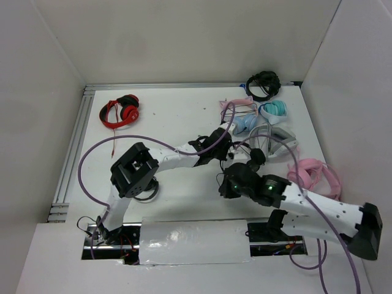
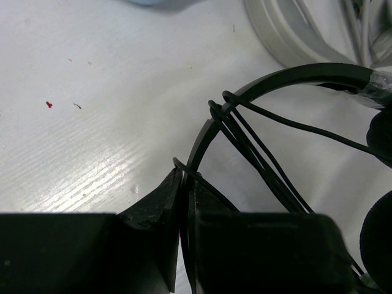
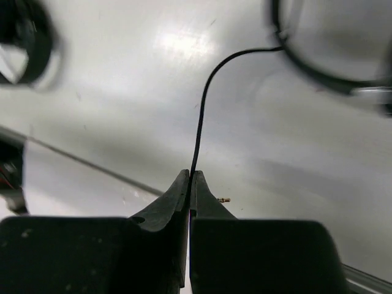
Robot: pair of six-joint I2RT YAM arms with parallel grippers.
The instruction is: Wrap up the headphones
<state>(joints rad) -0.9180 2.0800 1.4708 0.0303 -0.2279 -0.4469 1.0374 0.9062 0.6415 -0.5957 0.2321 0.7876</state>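
The black headphones [image 1: 253, 154] lie mid-table between my two grippers. In the left wrist view their thin headband [image 2: 288, 76] arcs up from my left gripper [image 2: 185, 177], which is shut on it. Several turns of the thin black cable [image 2: 251, 144] cross the band, and a round earcup [image 2: 380, 233] shows at the right edge. My right gripper [image 3: 189, 177] is shut on the cable [image 3: 202, 110], which runs up to the headband [image 3: 318, 73]. A small gold jack tip [image 3: 224, 199] shows just right of the fingers. In the top view the left gripper [image 1: 228, 144] is above the right gripper [image 1: 223, 177].
Red-and-black headphones [image 1: 120, 111] lie at the back left. A compact black pair [image 1: 263, 86] sits in the back right corner. Pink, teal [image 1: 274, 111], light blue, grey [image 1: 275, 136] and pink [image 1: 315, 174] headphones crowd the right side. A metal rail [image 1: 73, 147] runs along the left edge.
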